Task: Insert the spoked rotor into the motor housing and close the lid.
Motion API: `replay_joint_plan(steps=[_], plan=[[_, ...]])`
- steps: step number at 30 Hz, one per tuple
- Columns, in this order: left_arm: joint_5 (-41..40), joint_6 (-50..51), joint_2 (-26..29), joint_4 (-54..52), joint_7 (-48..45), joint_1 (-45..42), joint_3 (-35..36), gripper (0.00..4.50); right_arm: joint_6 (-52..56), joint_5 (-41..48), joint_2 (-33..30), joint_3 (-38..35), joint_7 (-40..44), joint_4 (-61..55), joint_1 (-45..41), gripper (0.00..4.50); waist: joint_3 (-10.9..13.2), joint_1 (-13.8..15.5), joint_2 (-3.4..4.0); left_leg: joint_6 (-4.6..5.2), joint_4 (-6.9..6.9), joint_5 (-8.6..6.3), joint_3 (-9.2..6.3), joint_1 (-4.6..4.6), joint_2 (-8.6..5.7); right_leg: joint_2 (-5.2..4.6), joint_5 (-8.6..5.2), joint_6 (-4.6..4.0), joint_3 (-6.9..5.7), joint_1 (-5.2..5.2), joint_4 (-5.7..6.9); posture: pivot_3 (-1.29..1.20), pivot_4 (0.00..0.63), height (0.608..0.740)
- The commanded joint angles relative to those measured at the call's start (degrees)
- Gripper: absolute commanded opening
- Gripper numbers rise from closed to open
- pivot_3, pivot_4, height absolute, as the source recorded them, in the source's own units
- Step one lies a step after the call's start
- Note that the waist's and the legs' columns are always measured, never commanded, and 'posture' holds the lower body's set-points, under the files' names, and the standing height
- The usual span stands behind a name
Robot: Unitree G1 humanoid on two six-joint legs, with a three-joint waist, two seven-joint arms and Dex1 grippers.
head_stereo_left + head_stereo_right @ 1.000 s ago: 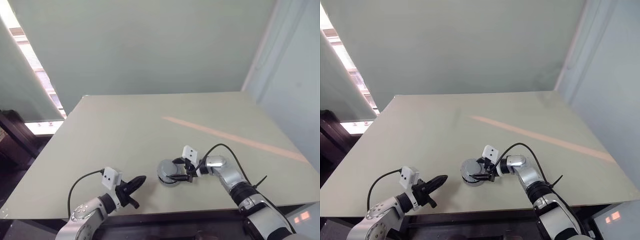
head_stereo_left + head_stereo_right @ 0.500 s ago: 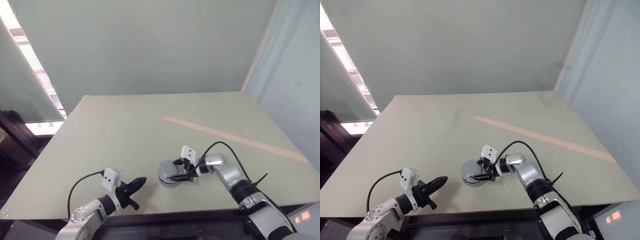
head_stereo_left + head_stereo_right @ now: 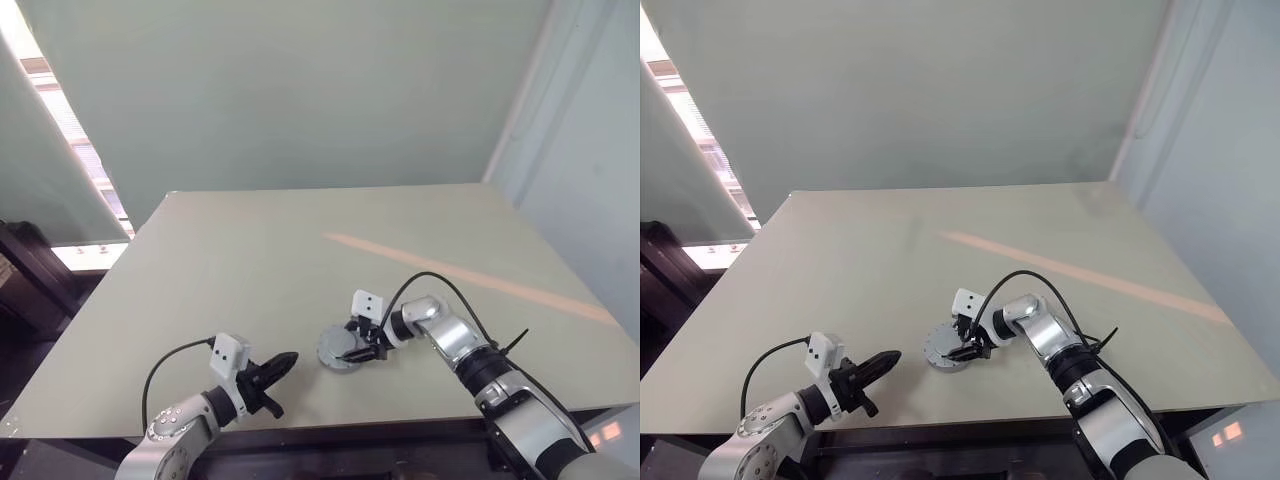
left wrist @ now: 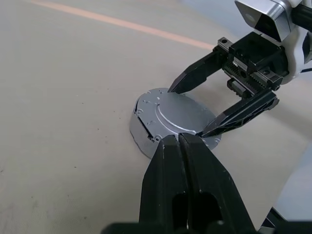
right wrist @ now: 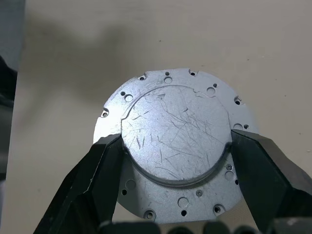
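Right gripper (image 5: 173, 161) clamps both fingers on the lid's (image 5: 175, 131) raised, scratched grey centre disc; a flat rim dotted with small holes surrounds it. Lid sits near the table's (image 3: 250, 260) front edge. Left gripper (image 3: 283, 362) is closed and empty, beside it.

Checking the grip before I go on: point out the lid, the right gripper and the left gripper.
lid (image 5: 175, 136): right wrist view, scratched raised centre.
right gripper (image 4: 190, 112): left wrist view, midway between fingertips.
left gripper (image 3: 290, 357): left eye view, closed fingertips.
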Motion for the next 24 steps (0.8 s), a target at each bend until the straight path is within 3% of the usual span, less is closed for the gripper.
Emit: replay_joint_plan(steps=[1,24], plan=[[0.03,-1.06,-0.19,-0.54,-0.21,-0.83,0.14,0.00,2.06,0.05,0.03,-1.39,-1.54,-1.07,-1.61,3.20,0.00,-0.01,0.00,-0.01,0.00,0.01,0.00,0.00,0.00,0.00,0.00,0.00,0.00,0.00,0.00,0.00,0.000,0.740],[0.45,-2.08,-1.32,0.75,-0.35,-1.75,-0.85,0.00,3.36,-3.45,-2.09,3.60,-2.13,-3.42,0.07,3.20,-0.01,-0.13,0.01,-0.04,0.01,0.03,0.00,0.01,0.00,0.00,0.02,0.00,0.00,-0.02,0.05,0.00,0.000,0.740]])
